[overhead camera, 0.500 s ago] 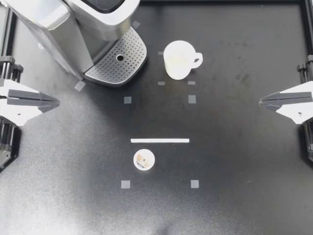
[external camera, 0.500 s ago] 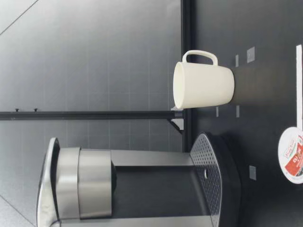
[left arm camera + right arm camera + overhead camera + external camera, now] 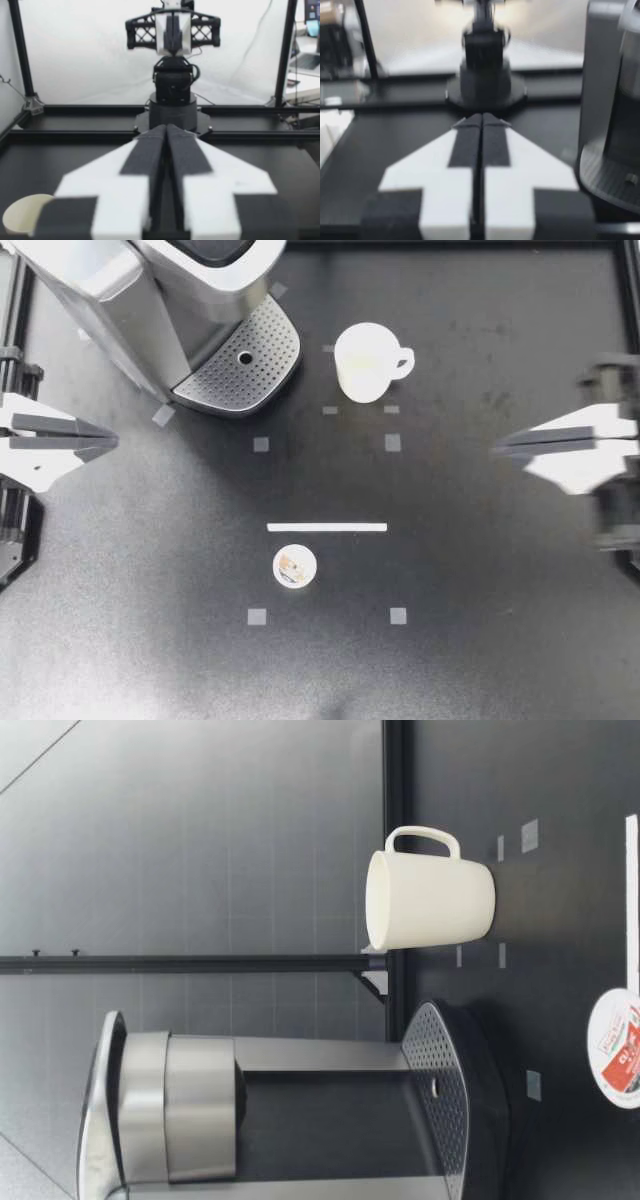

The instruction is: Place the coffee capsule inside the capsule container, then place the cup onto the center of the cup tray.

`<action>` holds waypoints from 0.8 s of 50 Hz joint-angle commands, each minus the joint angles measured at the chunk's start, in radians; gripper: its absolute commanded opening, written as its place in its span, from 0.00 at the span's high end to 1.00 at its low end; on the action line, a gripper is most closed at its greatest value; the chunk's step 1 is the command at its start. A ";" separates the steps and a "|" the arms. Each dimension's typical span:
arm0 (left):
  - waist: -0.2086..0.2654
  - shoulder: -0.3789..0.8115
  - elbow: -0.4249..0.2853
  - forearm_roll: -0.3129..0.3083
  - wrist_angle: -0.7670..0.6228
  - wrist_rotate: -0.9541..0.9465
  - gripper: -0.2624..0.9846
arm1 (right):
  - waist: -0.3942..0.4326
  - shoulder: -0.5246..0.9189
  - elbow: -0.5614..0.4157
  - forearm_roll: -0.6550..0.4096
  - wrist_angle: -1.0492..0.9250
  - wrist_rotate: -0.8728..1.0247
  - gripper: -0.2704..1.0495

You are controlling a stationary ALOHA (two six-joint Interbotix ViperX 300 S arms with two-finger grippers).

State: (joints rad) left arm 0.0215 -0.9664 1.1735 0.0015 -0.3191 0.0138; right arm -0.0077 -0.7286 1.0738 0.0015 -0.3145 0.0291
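Left gripper and right gripper both closed tight, holding nothing.
The coffee capsule lies on the table well ahead of the left gripper, off to its side; the cup stands upright well ahead of the right gripper, just beside the cup tray.

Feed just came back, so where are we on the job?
Done: nothing. The capsule lies on the table and the cup stands beside the tray, not on it. In hand: nothing; left gripper and right gripper are both shut and empty, the right reaching farther in. To do: both steps.
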 commanded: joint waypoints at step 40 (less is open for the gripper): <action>0.002 0.005 -0.005 0.002 -0.044 0.037 0.70 | 0.051 0.617 -0.414 0.000 0.514 0.035 0.55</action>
State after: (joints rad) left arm 0.0215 -0.9664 1.1781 0.0015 -0.3543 0.0476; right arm 0.0353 -0.1258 0.7087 0.0015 0.1657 0.0629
